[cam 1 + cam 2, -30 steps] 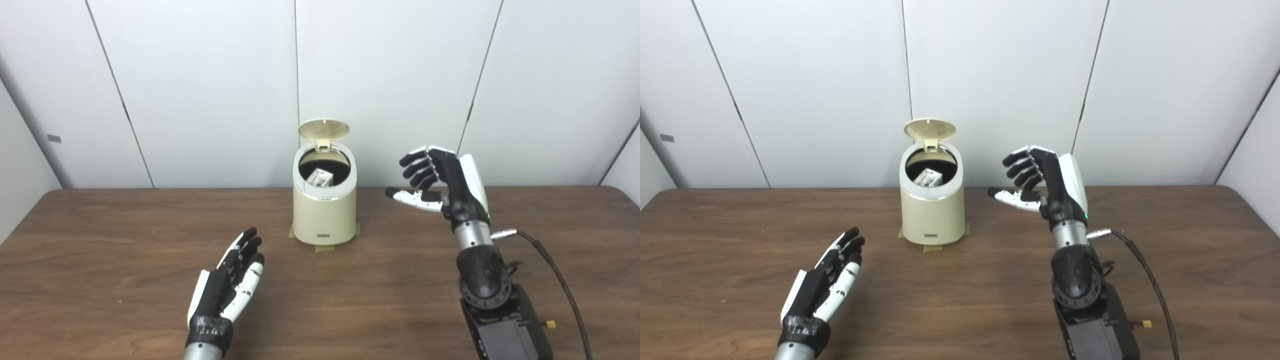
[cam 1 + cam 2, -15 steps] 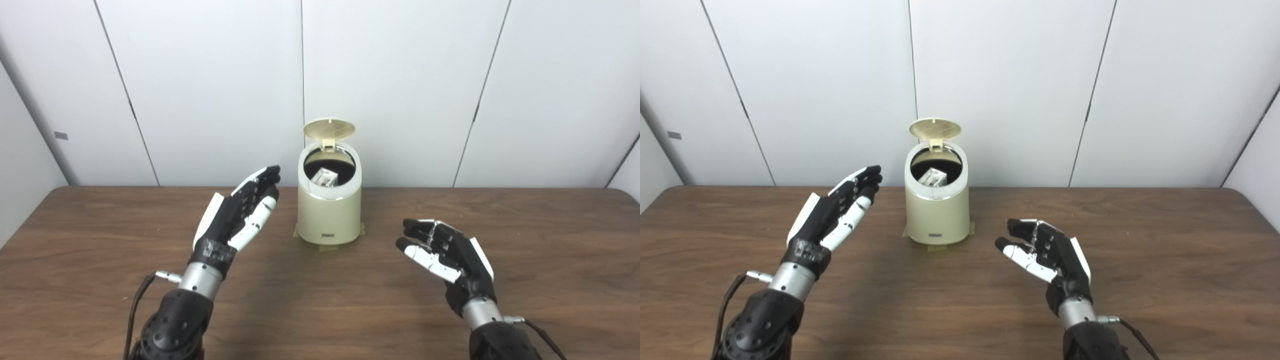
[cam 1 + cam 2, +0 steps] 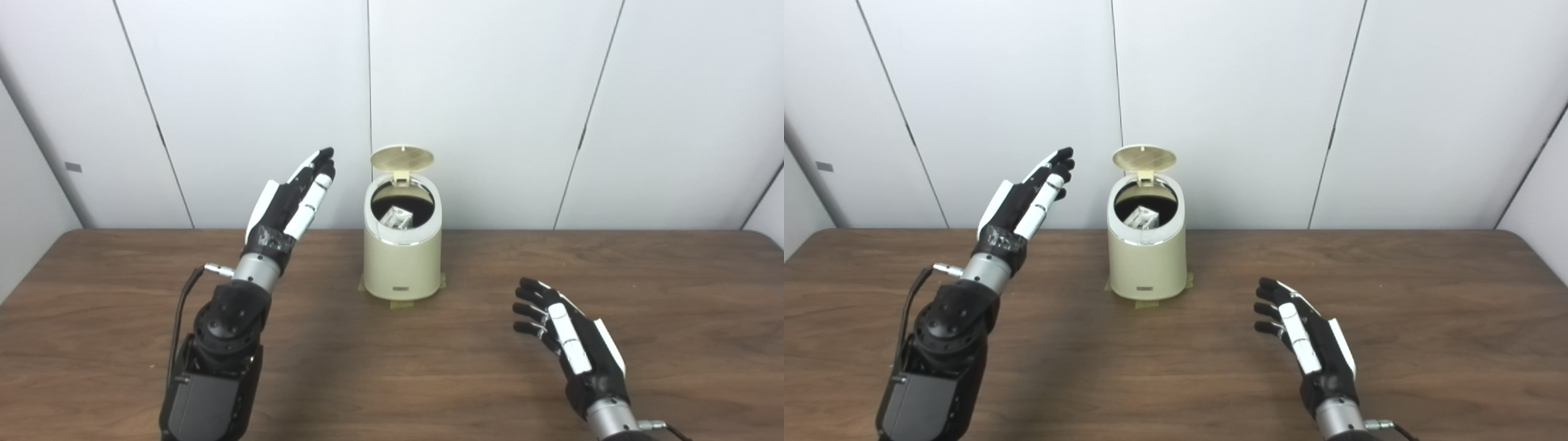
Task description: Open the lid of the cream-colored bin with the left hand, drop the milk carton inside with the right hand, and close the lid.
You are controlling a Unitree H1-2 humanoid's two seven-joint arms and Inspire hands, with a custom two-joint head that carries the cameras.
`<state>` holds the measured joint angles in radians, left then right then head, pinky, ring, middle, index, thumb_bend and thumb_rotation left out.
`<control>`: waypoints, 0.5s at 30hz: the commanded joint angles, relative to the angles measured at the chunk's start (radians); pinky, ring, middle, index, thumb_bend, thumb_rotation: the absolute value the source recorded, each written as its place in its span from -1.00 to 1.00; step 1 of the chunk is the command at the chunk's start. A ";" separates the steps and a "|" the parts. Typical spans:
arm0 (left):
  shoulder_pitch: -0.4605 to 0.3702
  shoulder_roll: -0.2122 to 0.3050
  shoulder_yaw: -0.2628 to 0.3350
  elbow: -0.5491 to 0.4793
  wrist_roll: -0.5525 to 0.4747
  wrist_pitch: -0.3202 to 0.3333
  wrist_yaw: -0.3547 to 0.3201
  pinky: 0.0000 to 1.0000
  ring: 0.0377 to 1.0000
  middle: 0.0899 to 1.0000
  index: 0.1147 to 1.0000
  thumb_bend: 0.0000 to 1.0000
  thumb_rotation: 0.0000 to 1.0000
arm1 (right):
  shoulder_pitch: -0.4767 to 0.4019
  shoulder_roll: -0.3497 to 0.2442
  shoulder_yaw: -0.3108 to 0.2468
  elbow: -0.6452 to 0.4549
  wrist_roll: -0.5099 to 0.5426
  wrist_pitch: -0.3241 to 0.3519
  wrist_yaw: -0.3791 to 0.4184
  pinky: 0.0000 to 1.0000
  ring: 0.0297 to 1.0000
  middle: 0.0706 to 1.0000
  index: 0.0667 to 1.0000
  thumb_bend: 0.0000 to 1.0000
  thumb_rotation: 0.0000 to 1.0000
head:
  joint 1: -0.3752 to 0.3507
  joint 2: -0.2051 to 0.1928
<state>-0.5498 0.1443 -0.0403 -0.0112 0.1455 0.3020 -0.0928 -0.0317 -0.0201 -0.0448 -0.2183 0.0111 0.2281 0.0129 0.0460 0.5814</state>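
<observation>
One bin (image 3: 402, 257) stands near the table's (image 3: 110, 343) far edge, lid (image 3: 402, 158) up, one carton (image 3: 395, 217) inside. Left hand (image 3: 293, 199) raised beside it, right hand (image 3: 569, 343) low; both spread, holding nothing.

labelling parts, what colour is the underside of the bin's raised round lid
Pale cream-yellow with a faint grid pattern, on the raised round lid; clearest in the left eye view.
</observation>
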 commanded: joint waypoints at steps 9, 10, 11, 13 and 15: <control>-0.201 0.032 -0.043 0.132 0.040 -0.040 -0.010 0.91 0.96 0.92 0.92 -0.06 0.77 | 0.009 0.067 -0.040 0.015 0.043 -0.124 -0.057 0.17 0.37 0.44 0.47 -0.19 0.58 | 0.011 0.005; -0.214 0.034 -0.048 0.149 0.044 -0.042 -0.012 0.91 0.95 0.91 0.90 -0.06 0.78 | 0.010 0.072 -0.044 0.020 0.053 -0.129 -0.058 0.17 0.38 0.45 0.49 -0.19 0.58 | 0.013 0.006; -0.226 0.037 -0.054 0.166 0.046 -0.049 -0.016 0.90 0.95 0.91 0.88 -0.05 0.79 | 0.011 0.074 -0.048 0.026 0.062 -0.134 -0.057 0.17 0.38 0.44 0.51 -0.19 0.56 | 0.015 0.005; -0.248 0.041 -0.063 0.199 0.049 -0.068 -0.022 0.91 0.95 0.90 0.86 -0.07 0.84 | 0.013 0.078 -0.051 0.039 0.071 -0.151 -0.056 0.18 0.39 0.45 0.57 -0.21 0.53 | 0.018 -0.001; -0.265 0.040 -0.071 0.226 0.054 -0.082 -0.021 0.88 0.95 0.88 0.84 -0.10 0.88 | 0.014 0.084 -0.052 0.050 0.067 -0.169 -0.066 0.17 0.37 0.44 0.58 -0.24 0.33 | 0.015 -0.004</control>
<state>-0.7410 0.1722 -0.1102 0.2200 0.1867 0.2635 -0.1214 0.0019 0.0538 -0.0921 -0.1527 0.0738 0.1173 -0.0450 0.0599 0.5768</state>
